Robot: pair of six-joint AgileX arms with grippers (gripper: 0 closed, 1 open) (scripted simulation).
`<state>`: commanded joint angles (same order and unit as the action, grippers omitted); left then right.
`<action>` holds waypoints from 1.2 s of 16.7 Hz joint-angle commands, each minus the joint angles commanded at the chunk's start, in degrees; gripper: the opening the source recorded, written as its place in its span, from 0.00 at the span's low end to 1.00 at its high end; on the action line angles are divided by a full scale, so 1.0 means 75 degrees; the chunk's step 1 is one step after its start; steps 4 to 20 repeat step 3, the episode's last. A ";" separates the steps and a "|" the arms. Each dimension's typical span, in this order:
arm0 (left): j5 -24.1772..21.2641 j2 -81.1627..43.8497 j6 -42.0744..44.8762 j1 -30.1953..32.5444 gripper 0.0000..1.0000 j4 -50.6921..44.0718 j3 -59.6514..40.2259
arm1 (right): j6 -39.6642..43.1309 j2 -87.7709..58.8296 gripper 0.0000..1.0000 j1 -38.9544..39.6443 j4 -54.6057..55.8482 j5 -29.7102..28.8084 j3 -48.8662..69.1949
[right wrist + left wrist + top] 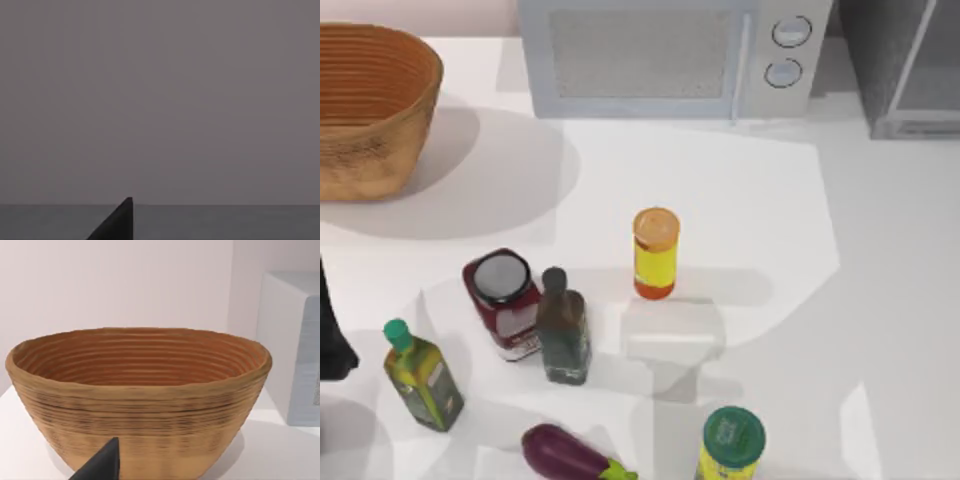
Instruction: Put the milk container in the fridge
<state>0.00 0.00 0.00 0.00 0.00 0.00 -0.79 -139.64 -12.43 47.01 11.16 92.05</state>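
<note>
Looking down on the table (pixel 890 300), you find the fridge (pixel 875 55) at the far right corner, just beside the microwave (pixel 660 55). Its edges run square with the table's, and the top view cuts it off, so you cannot tell its long axis. It is a dark grey box with a light grey metallic frame, and a pale bar slants across its face.

The table is plain white, crossed by soft grey shadows, with a pale wall behind it. A woven basket (pixel 370 110) stands at the far left. Near the middle a yellow bottle (pixel 655 253) with an orange cap stands upright and alone. To its left a dark red jar (pixel 503 300) with a grey lid and a dark bottle (pixel 563 330) stand just beside each other. A green-capped oil bottle (pixel 420 375) stands closer to the left edge. An eggplant (pixel 565 455) lies at the near edge, and a green-lidded can (pixel 730 445) stands to its right.

Your left arm (pixel 332 335) sits at the table's left edge. In its wrist view the left gripper (pixel 102 465) is a dark tip facing the basket's wall, and you cannot tell how its jaws stand. In the right wrist view the right gripper (pixel 117 222) is a dark tip before a flat grey surface with a darker band below; you cannot tell its jaws either.
</note>
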 joint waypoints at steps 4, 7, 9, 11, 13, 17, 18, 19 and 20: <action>0.0000 0.0000 0.0000 0.0000 1.00 0.0000 0.0000 | 0.0000 0.0000 1.00 0.0000 0.0000 0.0000 0.0000; 0.0000 0.0000 0.0000 0.0000 1.00 0.0000 0.0000 | 0.0000 0.0000 1.00 0.0000 0.0000 0.0000 0.0000; 0.0000 0.0000 0.0000 0.0000 1.00 0.0000 0.0000 | 0.0000 0.0000 1.00 0.0000 0.0000 0.0000 0.0000; 0.0000 0.0000 0.0000 0.0000 1.00 0.0000 0.0000 | 0.0000 0.0000 1.00 0.0000 0.0000 0.0000 0.0000; 0.0000 0.0000 0.0000 0.0000 1.00 0.0000 0.0000 | 0.0000 0.0000 1.00 0.0000 0.0000 0.0000 0.0000; 0.0000 0.0000 0.0000 0.0000 1.00 0.0000 0.0000 | 0.0000 0.0000 1.00 0.0000 0.0000 0.0000 0.0000; 0.0000 0.0000 0.0000 0.0000 1.00 0.0000 0.0000 | 0.0000 0.0000 1.00 0.0000 0.0000 0.0000 0.0000; 0.0000 0.0000 0.0000 0.0000 1.00 0.0000 0.0000 | 0.0000 0.0000 1.00 0.0000 0.0000 0.0000 0.0000; 0.0000 0.0000 0.0000 0.0000 1.00 0.0000 0.0000 | 0.0000 0.0000 1.00 0.0000 0.0000 0.0000 0.0000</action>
